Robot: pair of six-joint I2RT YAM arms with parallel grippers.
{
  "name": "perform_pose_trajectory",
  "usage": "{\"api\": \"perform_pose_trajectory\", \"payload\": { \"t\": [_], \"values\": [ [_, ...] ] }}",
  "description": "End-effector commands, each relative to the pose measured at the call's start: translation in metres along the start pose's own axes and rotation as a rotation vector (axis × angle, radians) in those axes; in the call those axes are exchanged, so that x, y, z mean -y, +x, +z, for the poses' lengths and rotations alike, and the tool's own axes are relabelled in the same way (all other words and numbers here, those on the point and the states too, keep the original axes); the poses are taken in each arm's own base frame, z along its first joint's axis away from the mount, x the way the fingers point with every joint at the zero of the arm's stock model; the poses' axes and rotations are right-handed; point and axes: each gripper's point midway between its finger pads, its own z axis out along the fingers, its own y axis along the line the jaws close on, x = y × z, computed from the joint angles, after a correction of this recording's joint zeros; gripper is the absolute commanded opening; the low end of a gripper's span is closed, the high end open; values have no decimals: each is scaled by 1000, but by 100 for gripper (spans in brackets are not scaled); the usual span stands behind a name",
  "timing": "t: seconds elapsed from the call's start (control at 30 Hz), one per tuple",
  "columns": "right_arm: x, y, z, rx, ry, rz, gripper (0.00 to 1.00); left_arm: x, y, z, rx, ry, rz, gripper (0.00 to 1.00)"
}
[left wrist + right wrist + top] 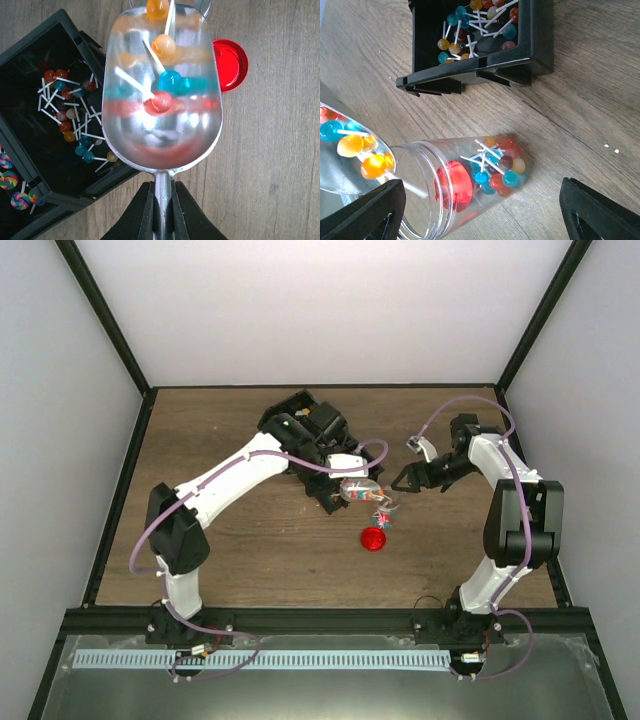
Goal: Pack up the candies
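Note:
The candies are small round lollipops on white sticks, in red, blue and orange. Several lie in the silvery metal scoop (165, 145), among them a red one (161, 101). My left gripper (162, 200) is shut on the scoop's handle and holds the scoop's tip at the mouth of a clear plastic jar (420, 165). More candies (500, 167) sit at the jar's bottom. Many others (70, 120) lie in a black box (30, 45). My right gripper (485, 215) is open, with a finger on either side of the jar and not touching it.
The round red lid (232, 67) lies on the wooden table beside the jar, also in the top view (374, 538). A second compartment of the black box holds swirl lollipops (10, 175). White walls with black frame posts surround the table.

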Motion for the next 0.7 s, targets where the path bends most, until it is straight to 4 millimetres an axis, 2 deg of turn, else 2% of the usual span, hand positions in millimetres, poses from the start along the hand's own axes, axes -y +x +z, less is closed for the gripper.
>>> {"api": "perform_pose_trajectory", "payload": {
  "t": [0.0,0.67],
  "values": [
    [-4,-6,-6,33,-6,-15,87,1,-2,-1,-13,8,21,4],
    [-4,-10,-4,42,-24,-11,87,2,-6,-8,-46,-7,45,4]
  ]
}}
